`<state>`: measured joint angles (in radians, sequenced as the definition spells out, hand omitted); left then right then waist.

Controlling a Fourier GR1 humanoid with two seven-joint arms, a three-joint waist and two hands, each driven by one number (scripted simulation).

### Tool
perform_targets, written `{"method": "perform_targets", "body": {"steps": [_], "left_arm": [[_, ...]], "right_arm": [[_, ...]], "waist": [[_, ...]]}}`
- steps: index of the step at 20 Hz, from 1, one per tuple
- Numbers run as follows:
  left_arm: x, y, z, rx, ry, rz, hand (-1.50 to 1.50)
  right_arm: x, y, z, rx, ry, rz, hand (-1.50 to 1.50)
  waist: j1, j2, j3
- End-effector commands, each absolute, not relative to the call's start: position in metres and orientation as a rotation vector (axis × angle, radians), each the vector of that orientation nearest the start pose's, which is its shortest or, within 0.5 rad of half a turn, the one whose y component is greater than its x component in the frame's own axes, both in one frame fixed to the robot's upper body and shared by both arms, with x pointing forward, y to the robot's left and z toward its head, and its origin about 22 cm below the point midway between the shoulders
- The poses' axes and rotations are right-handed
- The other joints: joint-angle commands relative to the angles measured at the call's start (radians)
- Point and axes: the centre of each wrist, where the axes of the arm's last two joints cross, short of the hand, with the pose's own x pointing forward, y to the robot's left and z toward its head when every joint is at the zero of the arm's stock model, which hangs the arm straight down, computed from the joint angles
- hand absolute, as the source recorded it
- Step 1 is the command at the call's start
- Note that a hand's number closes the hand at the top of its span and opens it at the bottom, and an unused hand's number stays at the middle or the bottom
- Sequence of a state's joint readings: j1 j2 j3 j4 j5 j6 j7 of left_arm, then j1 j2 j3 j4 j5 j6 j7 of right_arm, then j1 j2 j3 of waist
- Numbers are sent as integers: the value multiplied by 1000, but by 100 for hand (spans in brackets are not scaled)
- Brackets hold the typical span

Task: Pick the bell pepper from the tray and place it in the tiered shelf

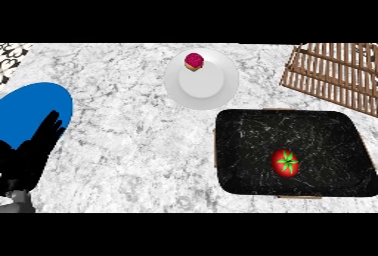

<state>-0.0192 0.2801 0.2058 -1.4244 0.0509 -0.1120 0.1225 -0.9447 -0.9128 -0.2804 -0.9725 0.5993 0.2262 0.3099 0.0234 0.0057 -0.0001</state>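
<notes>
A red bell pepper [286, 163] with a green stem lies on the black tray [251, 135] at the right, a little right of the tray's middle. The wooden slatted tiered shelf [336, 72] stands at the far right, beyond the tray. My left hand [33, 150] rests at the left edge, fingers straight and pointing up, far from the pepper and holding nothing. My right hand does not show.
A white plate [203, 85] holding a small pink-topped cupcake [194, 61] sits at the back centre. A blue plate [29, 107] lies at the left, partly behind my left hand. Marble counter [140, 150] spreads between the plates and the tray.
</notes>
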Motion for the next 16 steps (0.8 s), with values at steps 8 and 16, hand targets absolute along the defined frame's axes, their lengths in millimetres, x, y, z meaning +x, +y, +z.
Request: {"method": "perform_targets", "body": {"steps": [8,16], "left_arm": [[254,333,7,249,-1356,-59,0],[244,356,-3,253,-1348,-52,0]], "right_arm": [[381,-454,296,-1346,-1218,424,-150],[385,-460,300,-1200,-1393,254,-150]], "waist": [[3,3,0],[-5,-1,0]]}}
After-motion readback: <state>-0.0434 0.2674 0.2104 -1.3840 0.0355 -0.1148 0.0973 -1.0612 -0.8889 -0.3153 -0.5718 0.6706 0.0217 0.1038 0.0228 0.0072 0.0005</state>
